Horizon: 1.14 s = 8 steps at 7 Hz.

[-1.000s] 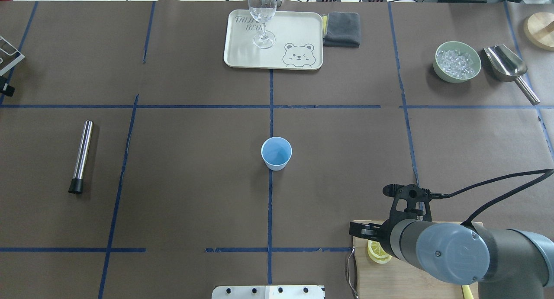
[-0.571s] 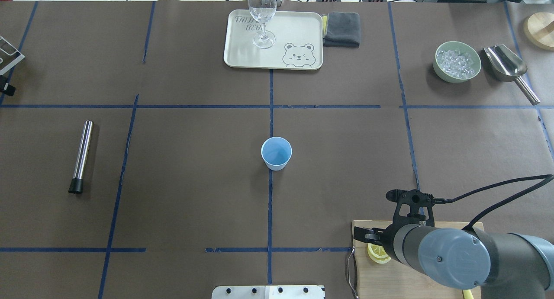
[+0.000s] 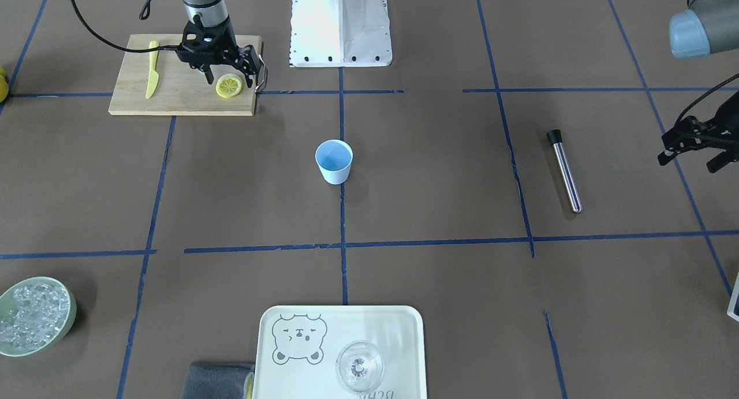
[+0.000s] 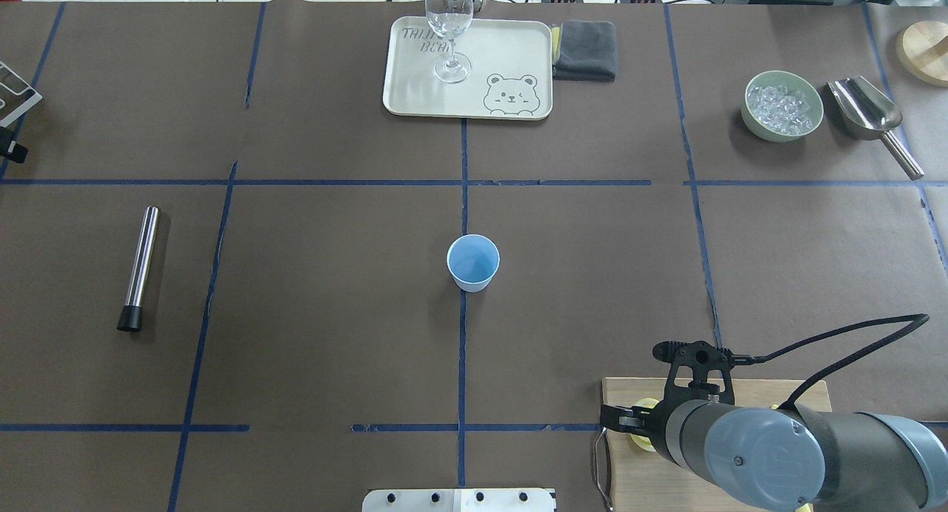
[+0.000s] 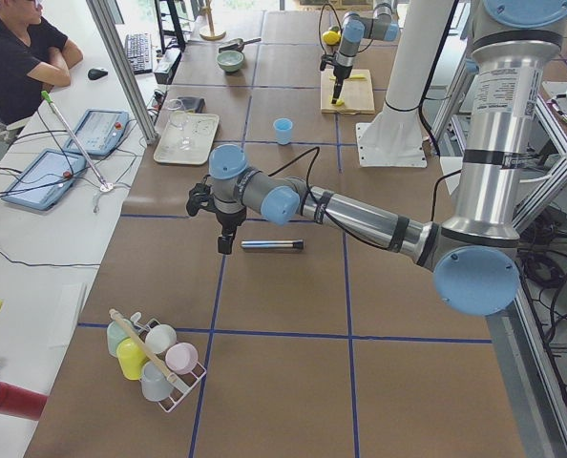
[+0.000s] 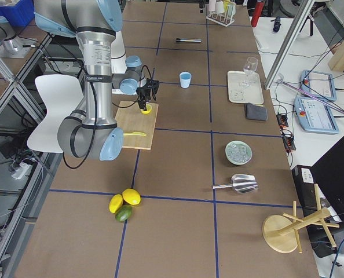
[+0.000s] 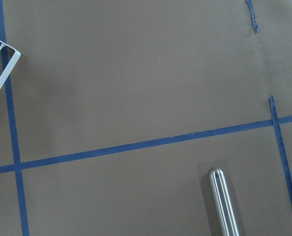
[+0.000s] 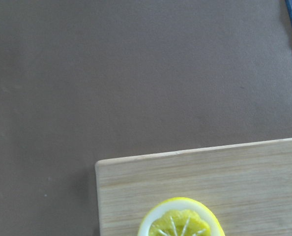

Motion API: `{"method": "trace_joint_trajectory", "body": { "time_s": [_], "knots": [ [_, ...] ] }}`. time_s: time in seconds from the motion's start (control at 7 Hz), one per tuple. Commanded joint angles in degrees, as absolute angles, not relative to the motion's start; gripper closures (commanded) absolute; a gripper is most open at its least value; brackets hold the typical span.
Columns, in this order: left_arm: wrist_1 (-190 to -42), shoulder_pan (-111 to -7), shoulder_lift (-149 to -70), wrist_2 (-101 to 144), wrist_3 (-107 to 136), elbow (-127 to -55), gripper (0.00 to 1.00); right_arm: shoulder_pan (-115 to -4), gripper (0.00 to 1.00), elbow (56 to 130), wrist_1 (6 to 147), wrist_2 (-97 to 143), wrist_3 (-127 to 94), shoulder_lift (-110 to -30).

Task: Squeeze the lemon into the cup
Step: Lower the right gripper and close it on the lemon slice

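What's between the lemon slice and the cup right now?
Past the lemon, only the cutting board's corner, then bare brown paper to the cup; front-facing view shows it.

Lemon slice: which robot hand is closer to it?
Right. The right gripper hangs over the lemon slice on the cutting board; the left gripper is far off, near the metal rod.

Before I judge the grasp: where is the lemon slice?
Front-facing view, upper left: the lemon slice lies on the wooden cutting board, under the open right hand.
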State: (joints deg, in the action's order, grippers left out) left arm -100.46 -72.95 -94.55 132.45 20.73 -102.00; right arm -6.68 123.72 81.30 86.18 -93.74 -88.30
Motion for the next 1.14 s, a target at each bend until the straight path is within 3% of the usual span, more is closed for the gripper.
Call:
{"method": "trace_joint_trajectory", "body": {
  "time_s": [0.0,1.0],
  "knots": [
    [-100.46,-72.95,-94.57,132.45,20.65,-101.95,0.00,-6.59,0.00,123.49,81.21,86.31,-93.69,-88.24],
    [-100.46,-72.95,-94.57,132.45,20.57,-102.04,0.00,-6.94,0.00,121.99,79.63,87.01,-93.52,-88.68]
  ]
}}
